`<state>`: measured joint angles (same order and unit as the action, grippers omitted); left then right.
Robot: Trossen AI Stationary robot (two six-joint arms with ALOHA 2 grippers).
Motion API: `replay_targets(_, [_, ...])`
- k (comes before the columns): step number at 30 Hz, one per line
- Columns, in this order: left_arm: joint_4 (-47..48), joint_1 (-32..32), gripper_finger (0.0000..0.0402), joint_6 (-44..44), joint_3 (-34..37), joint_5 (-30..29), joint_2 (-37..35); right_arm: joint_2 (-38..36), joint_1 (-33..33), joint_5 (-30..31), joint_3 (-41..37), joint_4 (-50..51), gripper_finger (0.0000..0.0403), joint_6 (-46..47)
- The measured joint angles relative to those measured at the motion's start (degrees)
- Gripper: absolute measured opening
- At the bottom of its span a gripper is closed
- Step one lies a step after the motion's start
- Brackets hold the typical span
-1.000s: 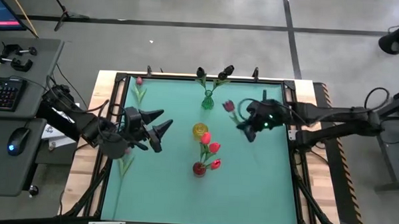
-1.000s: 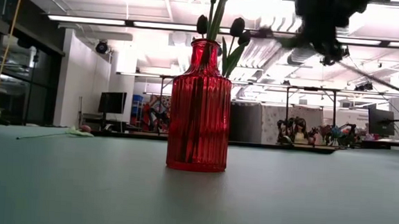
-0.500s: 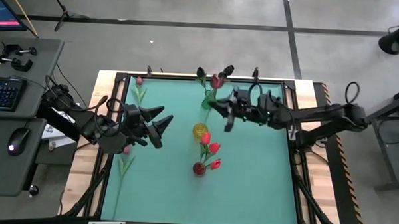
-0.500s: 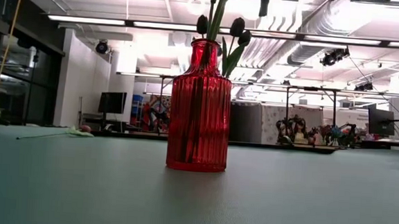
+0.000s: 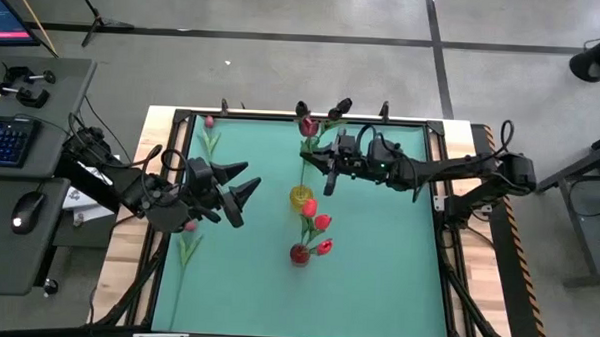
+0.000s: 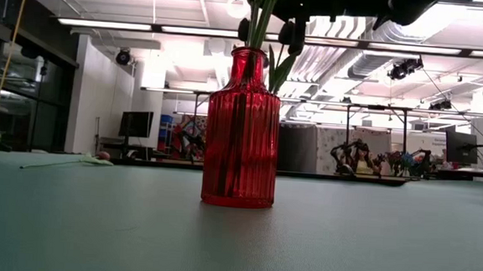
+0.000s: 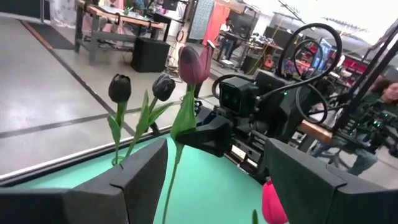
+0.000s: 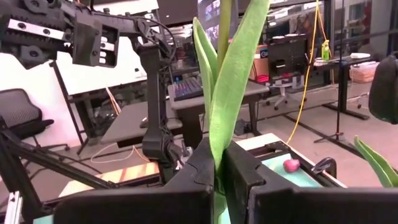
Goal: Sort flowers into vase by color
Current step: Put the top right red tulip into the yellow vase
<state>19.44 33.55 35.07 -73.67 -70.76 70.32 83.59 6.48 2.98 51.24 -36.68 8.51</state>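
The right gripper [image 5: 326, 161] is clenched on the stem of a dark pink tulip [image 5: 307, 127], holding it upright above the far middle of the table [image 5: 396, 282]; the right wrist view shows the stem and a broad leaf pinched between the two fingers [image 8: 199, 165]. The flower head stands level with the two near-black tulips [image 7: 142, 89] already in the green vase [image 5: 312, 152] at the far edge, but the stem runs down towards a yellow vase, which suggests the gripper is lining the stem up over that vase's mouth. Whether the stem end has entered the mouth cannot be told. A red vase [image 6: 242, 131] nearer the middle holds three bright red tulips [image 5: 316, 227], and the yellow vase [image 5: 301, 197] stands between the two, with no flower seen in it. The left gripper [image 5: 241, 191] waits over the left part of the table, fingers spread and holding nothing, clear of the right arm's path. Two pink tulips lie flat at the left side, one far [image 5: 209, 132] and one nearer [image 5: 188, 240], not yet sorted. Judgement: the sorting is about half done; the stem is slender and flexible, so a lowering off centre may catch the vase rim.
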Motion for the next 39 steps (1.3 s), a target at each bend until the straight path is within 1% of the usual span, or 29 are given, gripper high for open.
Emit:
replay_targets(4, [0.0, 0.0, 0.0257, -2.9, 0.0, 0.0, 0.0, 0.0, 0.0, 0.0, 0.0, 0.6, 0.0000, 0.7])
replay_targets(9, [0.0, 0.0, 0.0257, -6.4, 0.0, 0.0, -0.1, 0.1, -0.5, 0.0, 0.0, 5.2, 0.0000, 4.0])
replay_targets(14, [0.0, 0.0, 0.0257, -9.2, 0.0, -0.2, -0.5, 0.0, -0.5, 0.0, 0.0, 5.7, 0.0000, 1.5])
replay_targets(19, [0.0, 0.0, 0.0257, -10.1, 0.0, -0.3, -0.9, 0.0, -0.1, 0.6, 0.0, 5.6, 0.0000, 1.5])
replay_targets(24, [0.0, 0.0, 0.0257, -10.7, 0.0, 0.5, -1.2, -1.0, -0.1, 0.6, 0.0, 5.8, 0.0000, -1.0])
replay_targets(26, [0.5, 0.0, 0.0257, -10.6, 0.0, 2.6, -1.2, -2.5, -0.1, 0.6, 0.0, 6.4, 0.0000, -2.2])
replay_targets(28, [3.4, -0.1, 0.0257, -9.0, 0.0, 6.9, -1.2, -4.9, -0.1, 0.7, 0.0, 8.5, 0.0000, -3.7])
replay_targets(31, [12.1, -0.5, 0.0257, -3.2, 0.0, 13.5, -0.4, -9.5, 0.3, 1.4, 0.0, 13.0, 0.0000, -4.9])
replay_targets(33, [18.6, -1.1, 0.0257, 1.7, 0.0, 16.8, 0.8, -12.9, 0.8, 1.5, 0.0, 16.8, 0.0000, -4.3])
replay_targets(35, [24.5, -1.8, 0.0257, 4.3, 0.0, 19.6, 2.6, -16.2, 1.3, 1.5, 0.0, 20.9, 0.0000, -3.6])
replay_targets(37, [27.7, -3.4, 0.0257, 3.5, 0.0, 23.6, 4.6, -19.4, 1.5, 1.6, 0.0, 24.2, 0.0000, -2.8])
replay_targets(39, [28.6, -5.9, 0.0257, -2.1, 0.0, 29.6, 6.7, -22.4, 1.5, 1.6, 0.0, 26.8, 0.0000, -1.8])
